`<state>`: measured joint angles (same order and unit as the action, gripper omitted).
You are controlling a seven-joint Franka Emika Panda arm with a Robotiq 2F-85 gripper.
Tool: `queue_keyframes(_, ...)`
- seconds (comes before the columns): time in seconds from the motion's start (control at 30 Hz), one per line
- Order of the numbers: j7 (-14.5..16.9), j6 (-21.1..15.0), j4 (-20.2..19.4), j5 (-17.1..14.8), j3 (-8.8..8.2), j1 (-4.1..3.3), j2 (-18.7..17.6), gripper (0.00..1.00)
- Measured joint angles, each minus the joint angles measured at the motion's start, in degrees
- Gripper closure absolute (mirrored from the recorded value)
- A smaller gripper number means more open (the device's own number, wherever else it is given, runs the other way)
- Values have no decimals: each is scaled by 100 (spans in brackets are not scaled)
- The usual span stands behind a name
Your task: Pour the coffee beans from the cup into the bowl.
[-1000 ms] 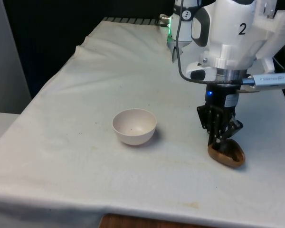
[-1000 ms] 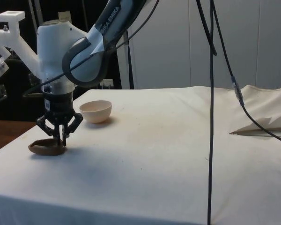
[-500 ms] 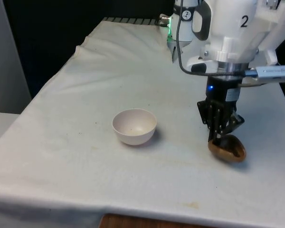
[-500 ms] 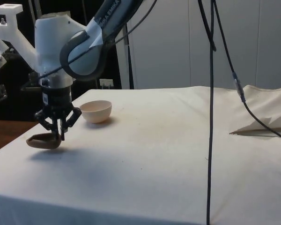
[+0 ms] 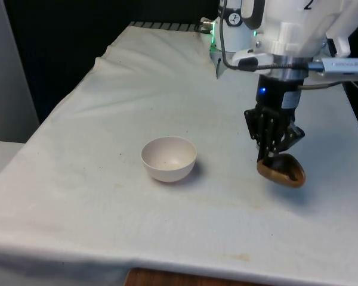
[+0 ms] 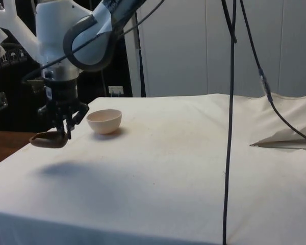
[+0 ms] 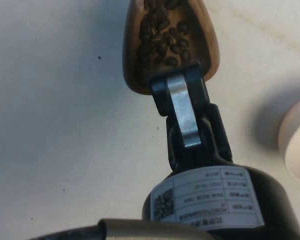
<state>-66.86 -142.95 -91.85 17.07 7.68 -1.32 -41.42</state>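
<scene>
A shallow brown wooden cup point(image 5: 281, 170) hangs in the air above the white cloth, on the front view's right. My gripper point(image 5: 268, 159) is shut on its rim, fingers pointing straight down. In the wrist view the cup point(image 7: 162, 35) holds dark coffee beans point(image 7: 162, 40), with one finger point(image 7: 182, 107) clamped over its edge. From the side the cup point(image 6: 47, 139) floats level, with its shadow on the cloth below it. The pale pink bowl point(image 5: 169, 158) stands on the table to the front view's left of the cup; it is seen too as the bowl point(image 6: 104, 121) and at the bowl's rim point(image 7: 296, 140).
The white cloth point(image 5: 137, 101) covers the table, with a raised fold point(image 6: 285, 135) at the far end in the side view. A black cable point(image 6: 229, 102) hangs down in front of the side camera.
The gripper has lifted the cup of beans off the cloth; it rose steadily over the three moments and shifted slightly towards the bowl. The bowl has not moved.
</scene>
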Motion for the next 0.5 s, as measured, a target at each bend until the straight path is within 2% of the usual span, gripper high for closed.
queue_keyframes(0.13, 52, 6, -86, 0, -17, 6, 109, 100)
queue_keyframes(0.5, 413, -92, -430, -6, -80, 80, 453, 100)
